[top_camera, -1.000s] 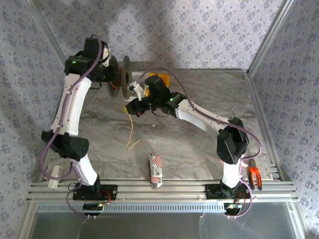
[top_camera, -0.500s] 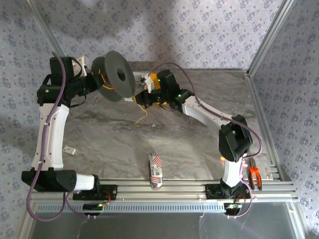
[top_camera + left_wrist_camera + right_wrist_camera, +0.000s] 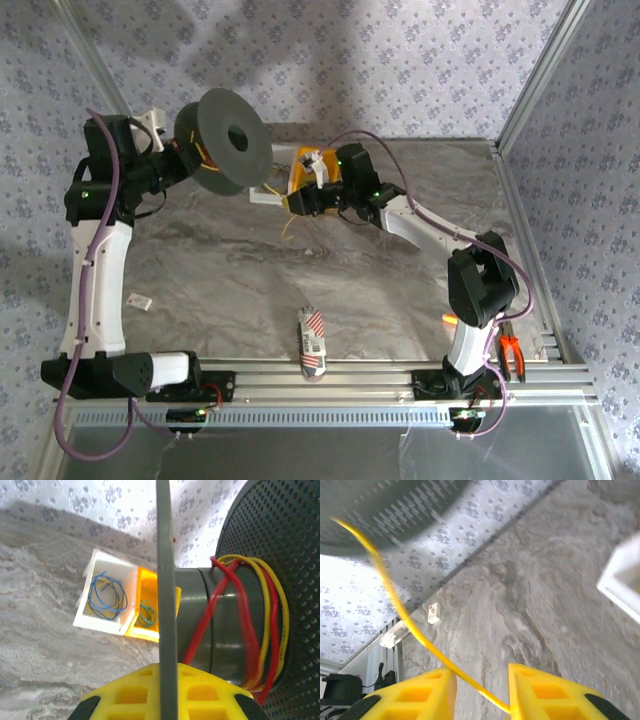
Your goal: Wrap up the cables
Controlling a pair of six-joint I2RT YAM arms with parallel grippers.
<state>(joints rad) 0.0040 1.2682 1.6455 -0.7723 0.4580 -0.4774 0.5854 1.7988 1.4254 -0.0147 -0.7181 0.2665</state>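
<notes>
Clamping the spool [image 3: 215, 125] (left jaws), cable [image 3: 423, 640] trailing

Print on the striped packet [image 3: 313, 342] is too small to read.

Two arms are counted on this pass, a left arm [image 3: 95, 270] and a right arm [image 3: 430, 232], and one black spool [image 3: 232, 140] is logged, with wires of two colours tallied on its hub: a red wire [image 3: 245, 635] and a yellow wire [image 3: 405, 620]. Two small bins are spotted, one white bin [image 3: 97, 623] and one yellow bin [image 3: 145, 580], coils being noted in each: one blue and one yellow coil [image 3: 106, 594] in the white bin, one teal coil [image 3: 146, 616] in the yellow. One striped packet [image 3: 313, 341], one pair of pliers [image 3: 511, 352] and one small white tag [image 3: 139, 300] are added to the count.
</notes>
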